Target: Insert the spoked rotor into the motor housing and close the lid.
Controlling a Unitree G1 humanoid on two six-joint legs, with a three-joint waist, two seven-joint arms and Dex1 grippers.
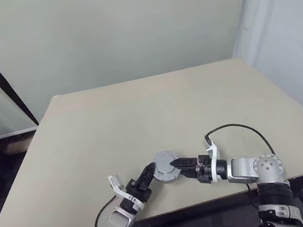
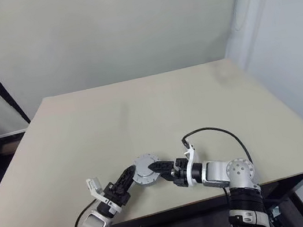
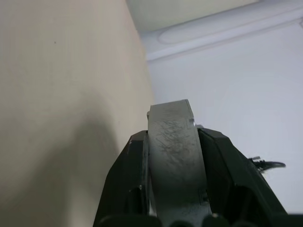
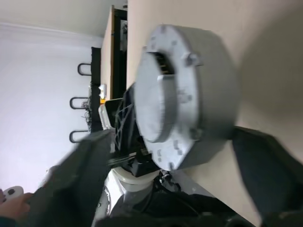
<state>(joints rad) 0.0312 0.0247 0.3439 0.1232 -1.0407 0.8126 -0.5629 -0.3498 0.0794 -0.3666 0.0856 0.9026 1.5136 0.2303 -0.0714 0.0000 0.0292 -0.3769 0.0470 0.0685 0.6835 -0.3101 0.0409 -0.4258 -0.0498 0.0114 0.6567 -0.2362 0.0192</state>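
Pinching grey motor assembly (image 1: 165, 166) firmly between left gripper (image 1: 148, 175) fingers; keeping wide-open, empty right gripper (image 1: 179, 164) backing away squarely.

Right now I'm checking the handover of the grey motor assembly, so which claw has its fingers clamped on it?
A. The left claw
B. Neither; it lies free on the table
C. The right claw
A: the left claw has its black fingers pressed against both sides of the grey motor assembly, while the right claw stands wide open around it, its fingers clear of the sides.
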